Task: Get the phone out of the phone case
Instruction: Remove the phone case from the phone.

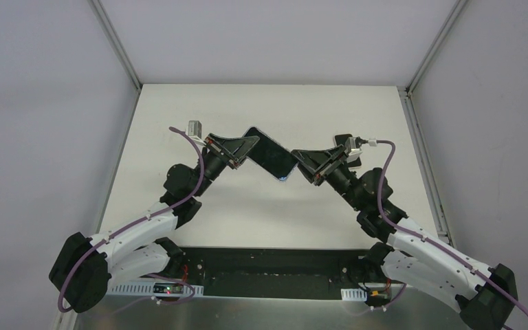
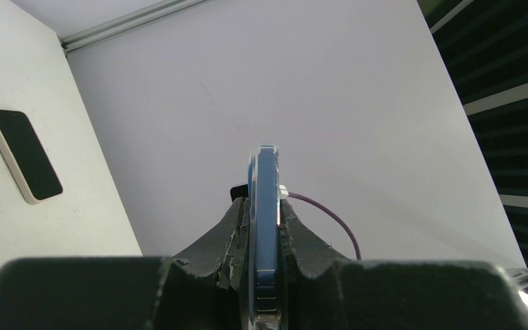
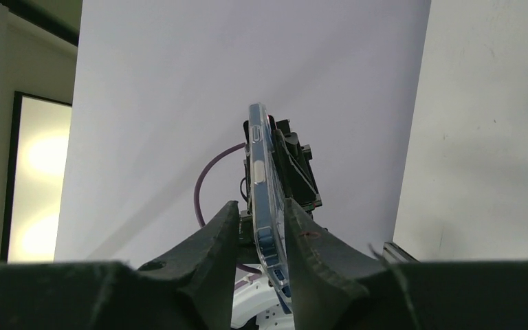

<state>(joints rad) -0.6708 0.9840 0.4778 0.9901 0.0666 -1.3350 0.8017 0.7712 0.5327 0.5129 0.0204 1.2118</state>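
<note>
The left claw [image 1: 249,152] is pinched shut on one end of the blue phone [image 1: 271,161], holding it roughly flat, screen up, above the bench [image 1: 261,213]. The right claw [image 1: 304,167] faces it from the other end, its fingers [image 3: 295,227] still closing on the clear case [image 3: 261,179] still wrapped around the phone. So the phone hangs between the two claws. Just behind the right claw, a second pale-rimmed handset [image 2: 24,155] lies flat on the bench.

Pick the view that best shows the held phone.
Top external: the cased phone shows its broad face, spanning between left gripper and right gripper. Both wrist views catch only its thin edge.
</note>
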